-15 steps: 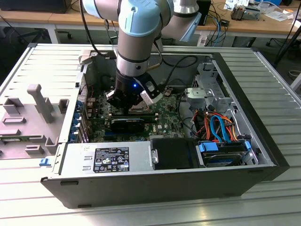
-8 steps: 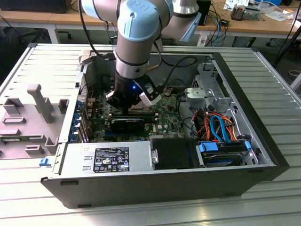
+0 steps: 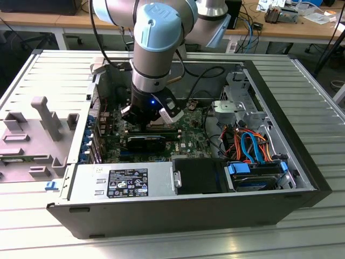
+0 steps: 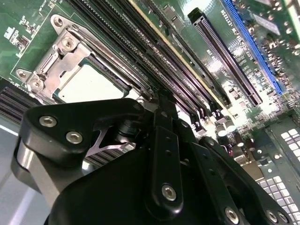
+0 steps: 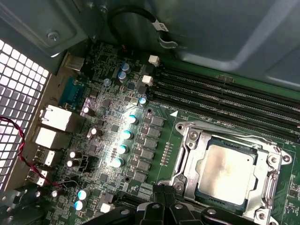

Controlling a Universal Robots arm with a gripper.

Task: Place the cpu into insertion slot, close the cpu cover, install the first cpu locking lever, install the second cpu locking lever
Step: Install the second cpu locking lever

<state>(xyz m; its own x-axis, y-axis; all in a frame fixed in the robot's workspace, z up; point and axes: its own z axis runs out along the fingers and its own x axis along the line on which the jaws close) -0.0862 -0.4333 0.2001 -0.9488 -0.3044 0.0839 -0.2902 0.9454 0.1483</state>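
Hovering: gripper [image 3: 146, 125] low over the green board inside the open case.
Cpu [image 5: 227, 172]: seated in the insertion slot [image 5: 187, 180], cover [image 5: 198, 151] down around it.
Bearing: socket just beside the fingers, nothing between.
Fingers: fully shut; nothing visibly held.

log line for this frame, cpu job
cpu: seated in insertion slot | cpu cover: closed over it | gripper: above board beside socket, holding nothing visible

Cpu [image 5: 228, 172] — dull metal; cover [image 5: 190, 154] shiny.
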